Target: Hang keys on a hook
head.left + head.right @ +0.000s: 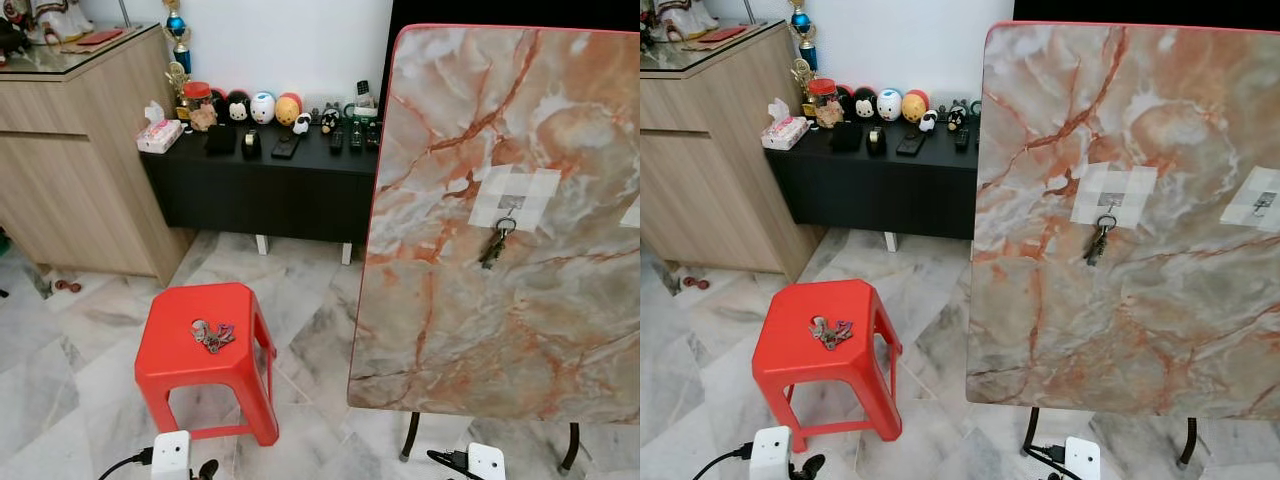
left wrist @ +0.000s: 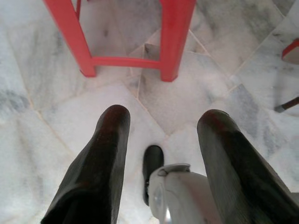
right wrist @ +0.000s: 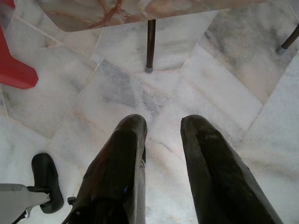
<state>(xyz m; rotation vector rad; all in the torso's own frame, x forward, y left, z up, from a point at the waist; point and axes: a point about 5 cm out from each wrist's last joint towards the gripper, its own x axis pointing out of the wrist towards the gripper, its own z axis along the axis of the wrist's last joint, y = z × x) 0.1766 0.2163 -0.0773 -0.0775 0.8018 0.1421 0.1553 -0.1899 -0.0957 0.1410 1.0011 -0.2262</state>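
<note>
Lying on the stool (image 1: 205, 345) at seven o'clock, the keys (image 1: 212, 335) await pickup; another bunch (image 1: 495, 243) already hangs at three o'clock on the board (image 1: 470, 330). Both the left gripper (image 2: 161, 140) and right gripper (image 3: 163, 135) hang idle, jaws apart, empty.

1. We see a black sideboard (image 1: 260, 190) against the white wall.
2. Along its back edge stand round toy heads (image 1: 262, 107); a tissue pack (image 1: 159, 135) sits at its left end.
3. A wooden cabinet (image 1: 70, 170) stands beside it.
4. We see marble floor (image 1: 60, 370).
</note>
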